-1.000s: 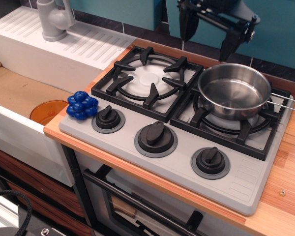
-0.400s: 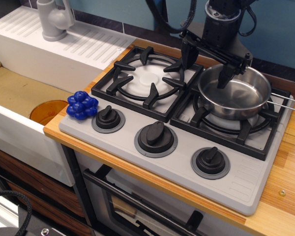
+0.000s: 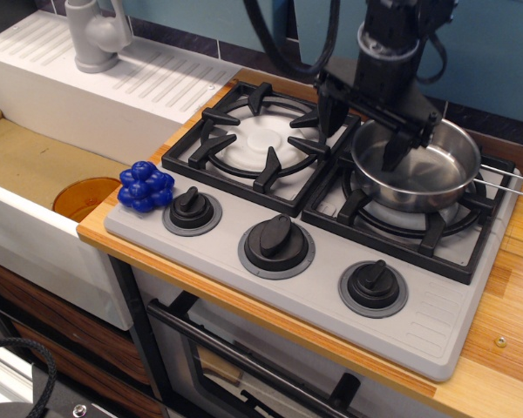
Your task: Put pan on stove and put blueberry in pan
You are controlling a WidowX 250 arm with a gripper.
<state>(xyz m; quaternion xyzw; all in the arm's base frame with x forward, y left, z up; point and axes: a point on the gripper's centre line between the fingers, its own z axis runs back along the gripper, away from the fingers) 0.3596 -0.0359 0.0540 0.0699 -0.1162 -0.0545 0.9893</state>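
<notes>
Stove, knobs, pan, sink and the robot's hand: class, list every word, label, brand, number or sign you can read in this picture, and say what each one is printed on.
There are none to read.
The stove and its three knobs show no printed marks or numbers.
The pan, blueberry, tap and hand carry no visible lettering.

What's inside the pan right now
No food: the pan shows bare shiny metal, with one finger of the open gripper dipping inside. The blueberry sits by the left knob. The gripper hides part of the pan's bottom.
</notes>
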